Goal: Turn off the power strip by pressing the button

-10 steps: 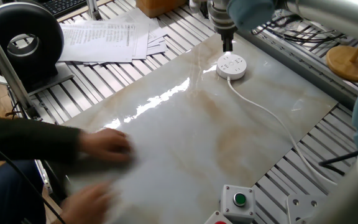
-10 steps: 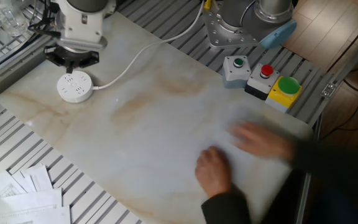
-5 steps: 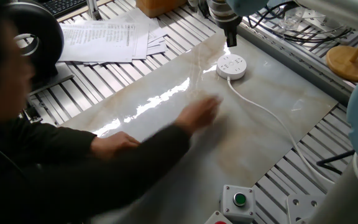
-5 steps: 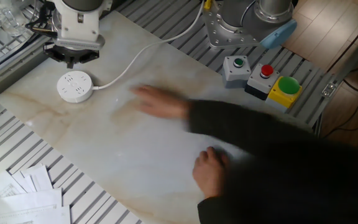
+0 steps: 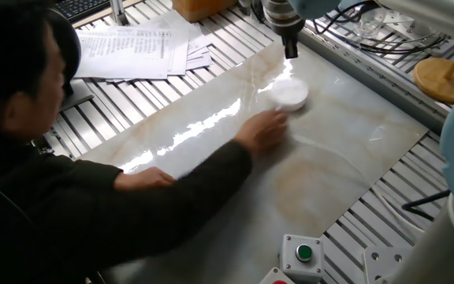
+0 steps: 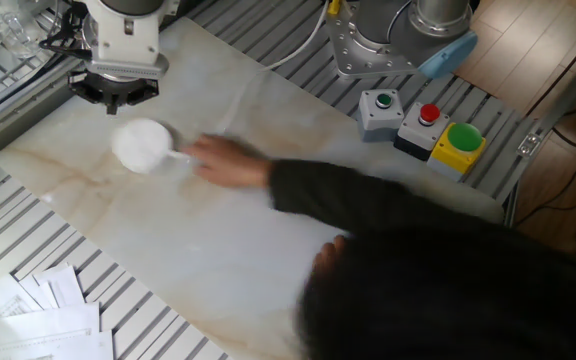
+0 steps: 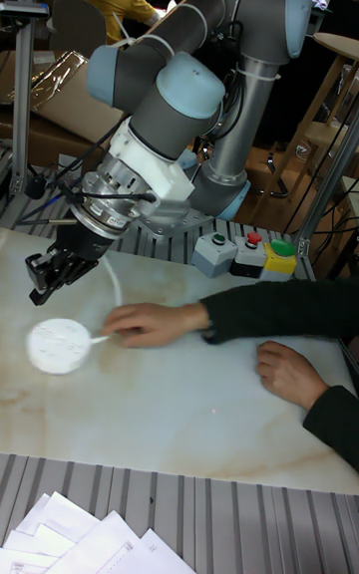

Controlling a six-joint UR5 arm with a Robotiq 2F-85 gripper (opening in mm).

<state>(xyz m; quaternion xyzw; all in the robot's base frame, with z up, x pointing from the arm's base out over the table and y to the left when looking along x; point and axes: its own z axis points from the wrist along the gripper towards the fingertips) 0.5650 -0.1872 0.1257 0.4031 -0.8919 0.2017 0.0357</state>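
UR5 arm (image 7: 189, 106) reaches down from the upper right of the tall fixed view, elbow high, wrist angled down toward 7 o'clock, ending at the gripper (image 7: 48, 285). The gripper hangs above the table (image 5: 321, 181), clear of the marble slab surface. In one fixed view the gripper (image 5: 290, 49) sits at 12 o'clock from the power strip (image 5: 289, 94), near it but not touching. In the other fixed view the gripper (image 6: 114, 93) is likewise just beyond the power strip (image 6: 141, 145), toward 11 o'clock.

Fingers: closed; the tips are dark and drawn together, with nothing between them.

Power strip (image 7: 58, 345): round white puck, flat on the slab, motion-blurred in every view; face detail not legible. In the tall view it lies at about 6 o'clock below the gripper, apart from it. Its thin white cord (image 7: 110, 280) is faint; its full course cannot be followed.

A person's hand (image 7: 150, 323) lies on the slab at 3 o'clock from the puck in the tall view, fingertips at the short stub where the cord leaves the puck; dark sleeve runs off right. The second hand (image 7: 289, 373) rests on the slab nearer the table edge, loosely curled, well apart from the puck.

Grey box with green button (image 6: 377, 111) stands off the slab's far corner, beside red (image 6: 420, 128) and yellow-green button boxes (image 6: 452, 147). Paper sheets (image 5: 132, 49) lie on the slatted table.
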